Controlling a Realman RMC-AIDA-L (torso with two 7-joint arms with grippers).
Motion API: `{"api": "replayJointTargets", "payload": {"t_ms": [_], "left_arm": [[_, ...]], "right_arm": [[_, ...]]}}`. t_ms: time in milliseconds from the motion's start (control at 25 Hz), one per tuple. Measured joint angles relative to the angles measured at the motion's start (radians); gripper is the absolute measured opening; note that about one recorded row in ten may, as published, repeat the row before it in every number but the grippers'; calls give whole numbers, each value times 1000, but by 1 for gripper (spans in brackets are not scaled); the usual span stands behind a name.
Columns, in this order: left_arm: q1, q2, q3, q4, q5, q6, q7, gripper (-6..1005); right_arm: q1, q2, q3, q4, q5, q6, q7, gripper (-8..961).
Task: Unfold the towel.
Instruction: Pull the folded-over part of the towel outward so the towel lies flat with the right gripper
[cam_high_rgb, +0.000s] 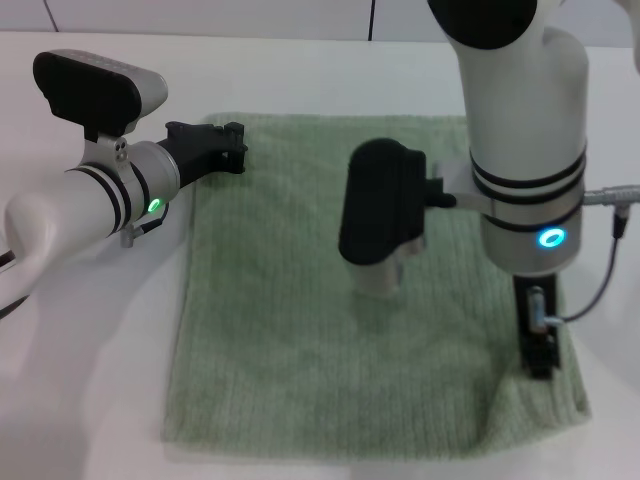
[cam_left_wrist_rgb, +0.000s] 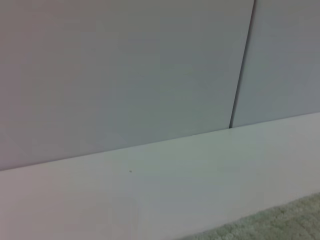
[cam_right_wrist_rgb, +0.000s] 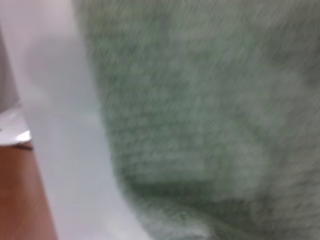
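The large pale sage-green terry towel (cam_high_rgb: 330, 320), ribbed and roughly square, lies spread across the white table (cam_high_rgb: 90, 400), filling the middle and lower part of the head view, and it looks nearly flat, with only a raised crease near its lower right corner. The right gripper (cam_high_rgb: 540, 362) stands at the lower right of that frame, pointing straight down onto the cloth just inside that corner; whether its fingers are parted or pinched on the fabric cannot be told from here, and the right wrist view gives only smeared green weave beside the table edge. The left gripper (cam_high_rgb: 225, 140) sits at the upper left, at the towel's far left corner, its dark fingers looking slightly apart with nothing visibly between them, though this is not certain; its wrist view shows mostly wall, table and a sliver of green pile. Judging by its look, the cloth should be light, limp and grippy rather than slick, sagging and dragging when lifted, so the hemmed corners or edges seem the best places to pinch, pulling outward low over the table.
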Motion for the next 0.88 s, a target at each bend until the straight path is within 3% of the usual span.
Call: {"api": "replayJointTargets", "payload": {"t_ms": [360, 480, 600, 880], "left_arm": [[3, 0, 0, 5, -5, 0, -1, -2], [9, 0, 0, 8, -5, 0, -1, -2], [10, 0, 0, 9, -5, 0, -1, -2], [15, 1, -3, 22, -4, -3, -2, -2]], "right_arm": [[54, -5, -71, 215, 31, 35, -25, 297], [59, -9, -60, 157, 70, 36, -32, 297], [33, -15, 11, -27, 24, 34, -27, 297], [27, -1, 21, -8, -1, 26, -63, 297]]}}
